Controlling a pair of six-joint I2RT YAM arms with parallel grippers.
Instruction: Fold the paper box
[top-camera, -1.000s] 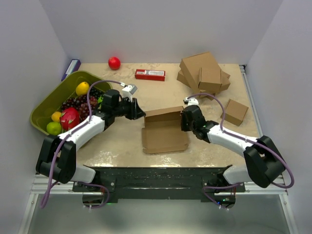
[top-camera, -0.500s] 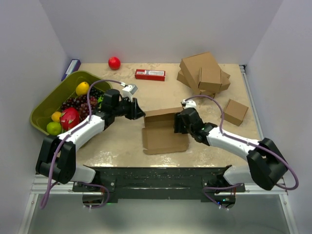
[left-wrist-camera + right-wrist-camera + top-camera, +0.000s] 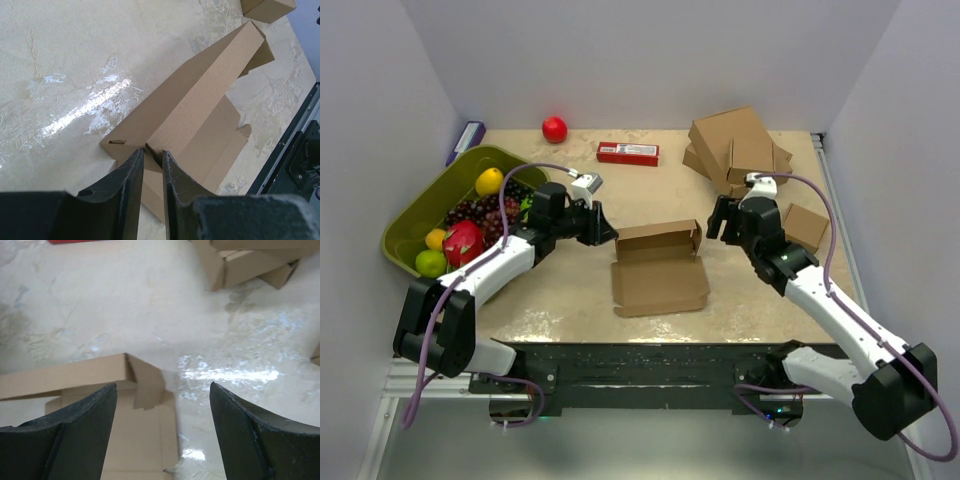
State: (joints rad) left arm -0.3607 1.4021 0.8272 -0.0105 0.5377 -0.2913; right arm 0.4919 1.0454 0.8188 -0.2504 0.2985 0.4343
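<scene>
Brown corrugated cardboard is nipped between the left gripper's (image 3: pixel 150 156) black fingers (image 3: pixel 131 172), the jaws nearly together on the left end of the paper box's (image 3: pixel 660 282) raised back wall (image 3: pixel 658 238). Opposite, the right gripper (image 3: pixel 162 386) hangs with its jaws spread wide and nothing between them, just off the wall's right end and clear of it. That is the relation to watch: the box's long axis runs left to right between the two grippers, and the small end flap (image 3: pixel 148 382), bent inward at the right corner, lies just ahead of the right fingers, so that arm looks best placed for it. The box is a thin die-cut sheet, matte and creased, its base panel flat in the middle of the glossy beige table (image 3: pixel 560 300), toward the near edge. At the far right corner sits a pile of cardboard boxes (image 3: pixel 735 145).
</scene>
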